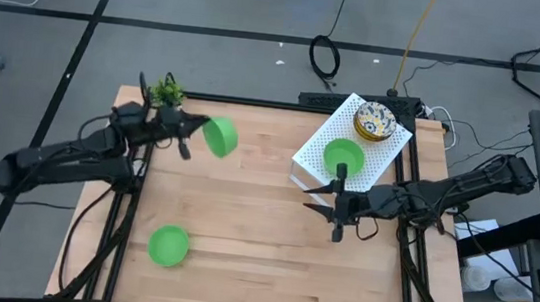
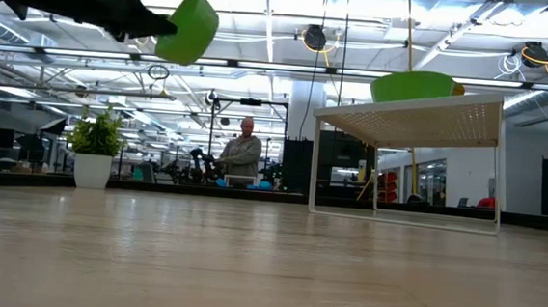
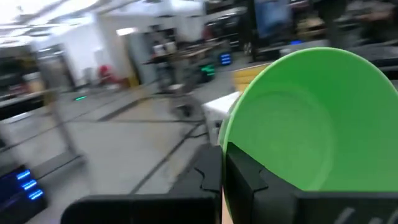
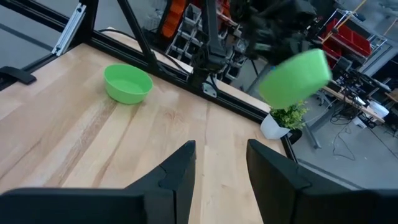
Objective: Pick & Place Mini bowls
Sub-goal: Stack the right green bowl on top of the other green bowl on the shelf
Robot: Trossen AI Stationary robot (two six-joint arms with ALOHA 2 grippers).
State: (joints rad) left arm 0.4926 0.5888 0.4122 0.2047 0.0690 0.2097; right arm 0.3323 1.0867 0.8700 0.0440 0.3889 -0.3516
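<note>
At upper right, your white rack [image 1: 382,153] already carries a floral bowl [image 1: 375,121] and a green bowl [image 1: 344,157]. The left gripper [image 1: 190,128] pinches another green one [image 1: 219,137] aloft; one bowl [image 1: 169,245] waits lower left. The right gripper [image 1: 333,203] hovers, jaws spread, empty.

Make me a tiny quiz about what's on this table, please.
1. True or false: the left gripper holds a green bowl in the air.
2. What sits on the white rack? A) one green bowl and one floral bowl B) a plant C) nothing
3. Fill in: the right gripper is ____ and empty.

Key: 1 true; 2 A, green and floral; 3 open.
</note>
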